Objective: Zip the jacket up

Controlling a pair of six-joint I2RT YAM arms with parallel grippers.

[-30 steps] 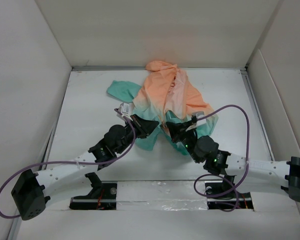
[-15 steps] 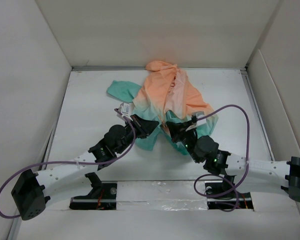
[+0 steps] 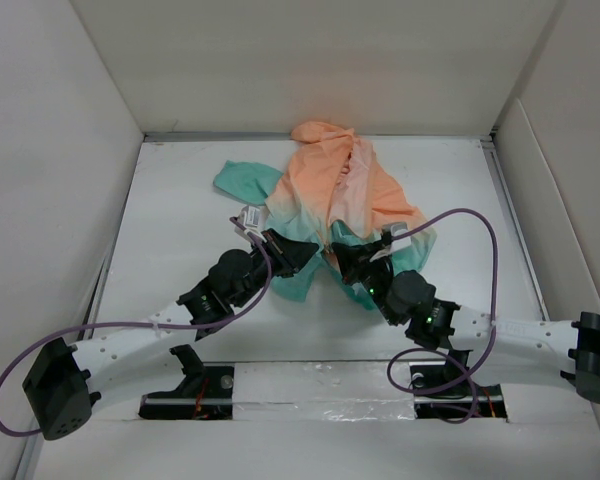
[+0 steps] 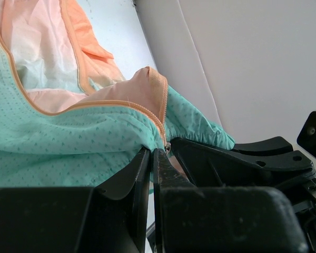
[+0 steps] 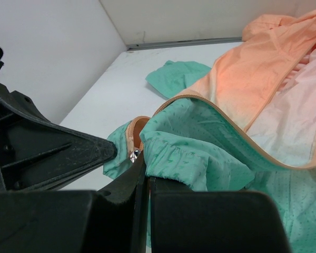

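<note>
Top view: left gripper [image 3: 302,254] and right gripper [image 3: 342,258] tips meet at teal hem of jacket [image 3: 330,190], mid-table; both pinched shut on fabric. Jacket spreads toward 12 o'clock, sleeve [image 3: 242,180] at 10 o'clock. White table [image 3: 175,240], white walls [image 3: 310,60] on three sides.
Left wrist: jaws closed on hem beside orange zipper trim [image 4: 95,104].
Right wrist: jaws closed, teal fabric draped over, seemingly pinched.
Versus second ago: right wrist still; jacket unmoved.

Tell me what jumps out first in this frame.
The jacket, peach-orange fading to teal, lies crumpled and unzipped toward the back of the table. At its teal hem the left tool and right tool meet nearly tip to tip, both pinched shut on the fabric.
</note>
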